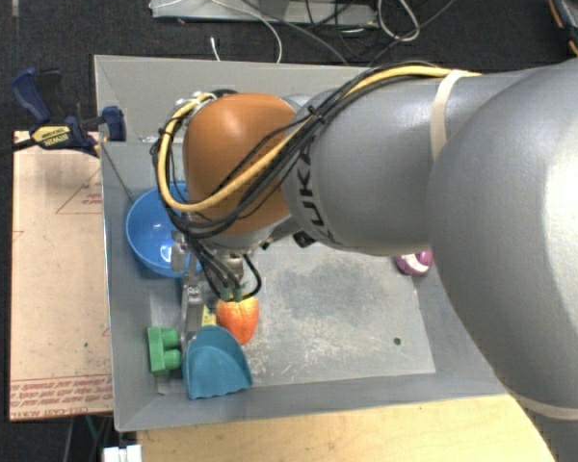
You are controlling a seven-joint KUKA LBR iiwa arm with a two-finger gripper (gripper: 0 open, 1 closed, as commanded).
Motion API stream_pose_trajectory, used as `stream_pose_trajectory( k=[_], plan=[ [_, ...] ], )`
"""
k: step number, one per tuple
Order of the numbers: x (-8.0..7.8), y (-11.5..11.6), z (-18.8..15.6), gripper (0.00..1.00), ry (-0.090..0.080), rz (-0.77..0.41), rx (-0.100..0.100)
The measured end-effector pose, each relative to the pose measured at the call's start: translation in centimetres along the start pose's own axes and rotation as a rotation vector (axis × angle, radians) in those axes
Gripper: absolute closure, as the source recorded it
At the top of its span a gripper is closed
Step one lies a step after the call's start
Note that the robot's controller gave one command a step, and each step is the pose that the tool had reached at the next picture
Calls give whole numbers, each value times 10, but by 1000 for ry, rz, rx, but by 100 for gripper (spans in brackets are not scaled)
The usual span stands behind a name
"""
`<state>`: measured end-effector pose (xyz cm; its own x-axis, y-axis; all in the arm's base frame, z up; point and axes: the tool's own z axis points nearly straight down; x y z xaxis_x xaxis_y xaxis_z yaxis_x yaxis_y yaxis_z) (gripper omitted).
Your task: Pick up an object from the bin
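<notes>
My gripper (192, 308) hangs low over the bin's front left part, under the arm's orange cover. Just to its right lies an orange fruit-like toy (239, 319) with a bit of green and yellow at its top end. Directly below the gripper sits a blue half-round piece (214, 364), and a green block (162, 347) lies to that piece's left. A blue bowl (154, 232) stands behind the gripper at the bin's left wall, partly hidden by the arm.
A small pink and purple thing (414, 263) peeks out from under the arm at the right of the bin. The arm covers most of the bin's back half. Bare grey floor lies between the fruit-like toy and the right side.
</notes>
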<state>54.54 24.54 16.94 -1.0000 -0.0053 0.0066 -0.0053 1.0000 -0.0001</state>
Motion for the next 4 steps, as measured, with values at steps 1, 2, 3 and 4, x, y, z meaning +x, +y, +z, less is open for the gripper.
stream_pose_trajectory(
  k=[1,2,3,4],
  plan=[
    [-2,-2,-5,0,-7,6,-2],
    [-59,-3,73,0,-9,232,-4],
    [-70,6,38,0,-12,-25,-4],
    [-66,-2,91,0,-5,269,-4]
  ],
)
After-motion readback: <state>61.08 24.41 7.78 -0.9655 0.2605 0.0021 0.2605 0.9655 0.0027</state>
